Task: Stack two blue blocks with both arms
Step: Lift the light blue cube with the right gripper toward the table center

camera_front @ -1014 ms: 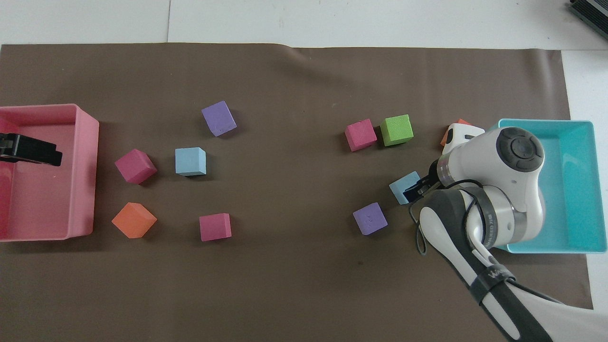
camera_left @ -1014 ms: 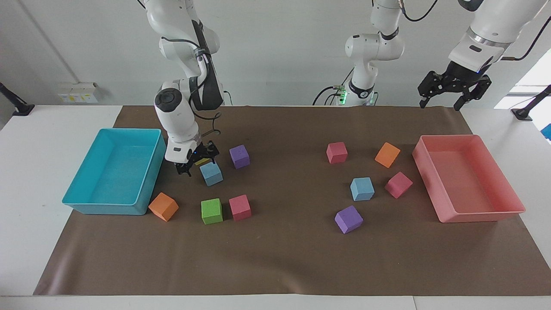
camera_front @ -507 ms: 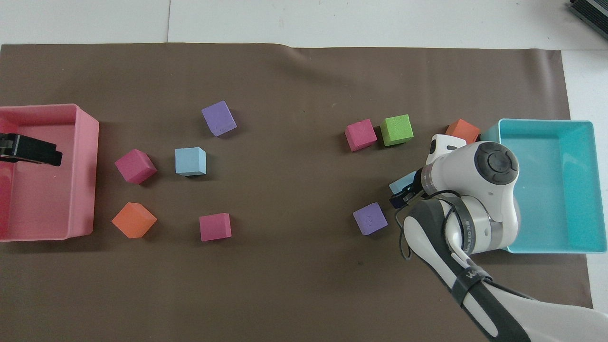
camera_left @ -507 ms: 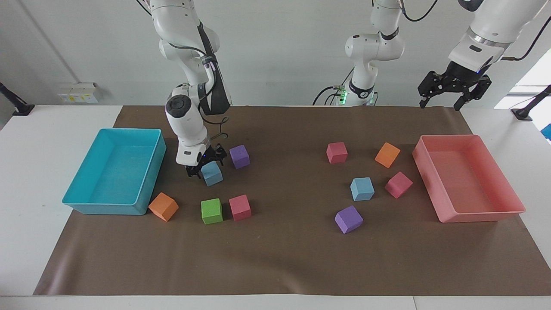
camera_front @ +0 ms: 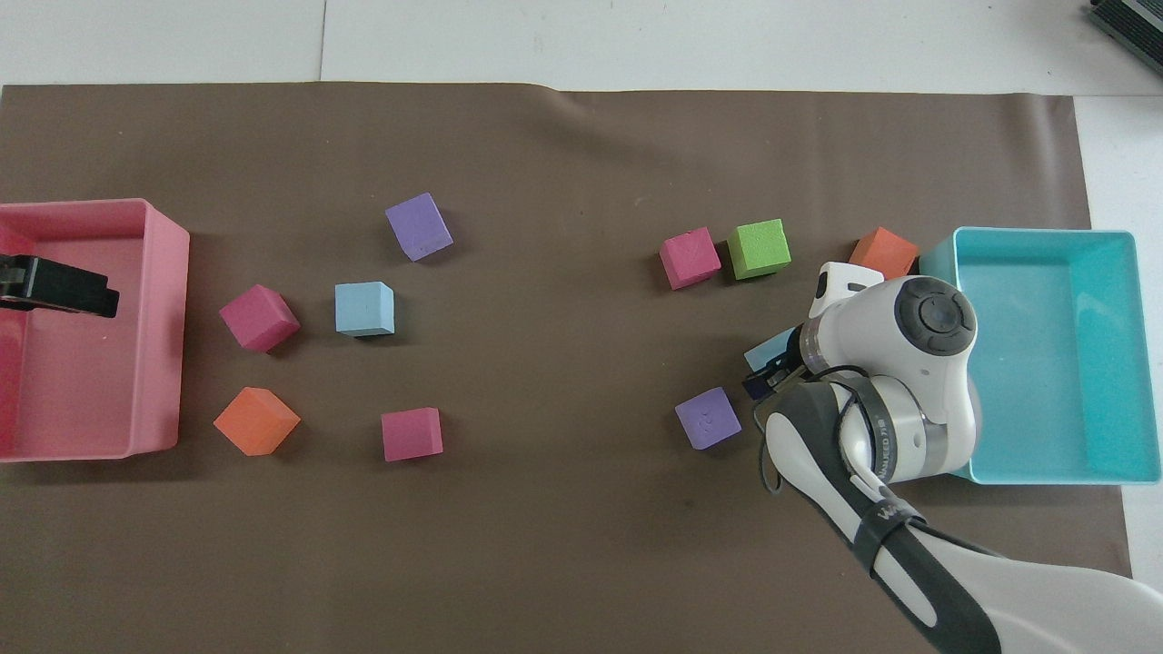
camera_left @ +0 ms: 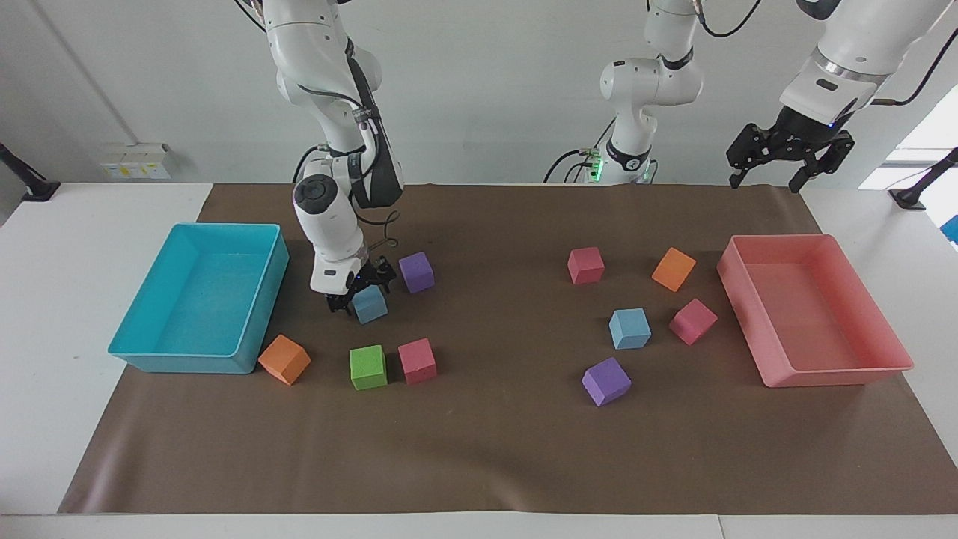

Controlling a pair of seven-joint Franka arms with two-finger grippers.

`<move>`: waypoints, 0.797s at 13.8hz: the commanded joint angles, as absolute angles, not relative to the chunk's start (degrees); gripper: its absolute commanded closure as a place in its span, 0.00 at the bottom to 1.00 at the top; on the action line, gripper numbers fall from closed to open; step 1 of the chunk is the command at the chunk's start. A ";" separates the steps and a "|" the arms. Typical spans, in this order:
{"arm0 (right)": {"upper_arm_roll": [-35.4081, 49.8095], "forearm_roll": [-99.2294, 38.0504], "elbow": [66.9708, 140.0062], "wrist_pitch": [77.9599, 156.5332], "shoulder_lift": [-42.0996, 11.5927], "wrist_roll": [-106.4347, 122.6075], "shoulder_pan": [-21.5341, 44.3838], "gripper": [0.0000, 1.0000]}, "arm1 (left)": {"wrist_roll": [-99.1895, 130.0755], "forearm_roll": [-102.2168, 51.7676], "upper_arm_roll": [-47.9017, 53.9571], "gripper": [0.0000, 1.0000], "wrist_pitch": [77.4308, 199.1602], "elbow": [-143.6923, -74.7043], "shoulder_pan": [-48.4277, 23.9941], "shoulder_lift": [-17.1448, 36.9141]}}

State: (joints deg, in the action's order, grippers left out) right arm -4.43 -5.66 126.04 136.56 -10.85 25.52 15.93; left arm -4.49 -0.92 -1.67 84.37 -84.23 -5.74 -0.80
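One blue block (camera_left: pixel 370 304) lies on the brown mat beside the turquoise tray, mostly hidden under the arm in the overhead view (camera_front: pixel 766 349). My right gripper (camera_left: pixel 361 293) is down at this block, open, with a finger on either side of it; in the overhead view the right gripper (camera_front: pixel 770 365) is largely covered by its own wrist. The other blue block (camera_left: pixel 629 328) lies toward the left arm's end, also seen in the overhead view (camera_front: pixel 364 308). My left gripper (camera_left: pixel 787 161) waits open, raised over the pink tray (camera_front: pixel 54 286).
The turquoise tray (camera_left: pixel 153 358) stands at the right arm's end, the pink tray (camera_left: pixel 831 372) at the left arm's end. A purple cube (camera_left: pixel 416 271), green cube (camera_left: pixel 367 367), pink cube (camera_left: pixel 417 361) and orange cube (camera_left: pixel 284 359) surround the first blue block. Several more cubes lie around the second.
My right arm has moved a little sideways and its gripper has come down around the blue block. The left arm has not moved.
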 commanded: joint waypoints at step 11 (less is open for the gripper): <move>-4.66 -7.30 121.65 129.39 -7.74 11.81 15.12 1.00 | -5.19 -0.44 -1.05 0.00 83.85 -84.64 -4.92 -1.49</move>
State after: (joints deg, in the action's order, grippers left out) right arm -4.57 -6.20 123.64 133.64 -10.15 15.61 15.59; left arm -4.49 -0.92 -1.67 84.36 -84.23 -5.74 -0.80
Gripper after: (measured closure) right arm 0.374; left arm 0.000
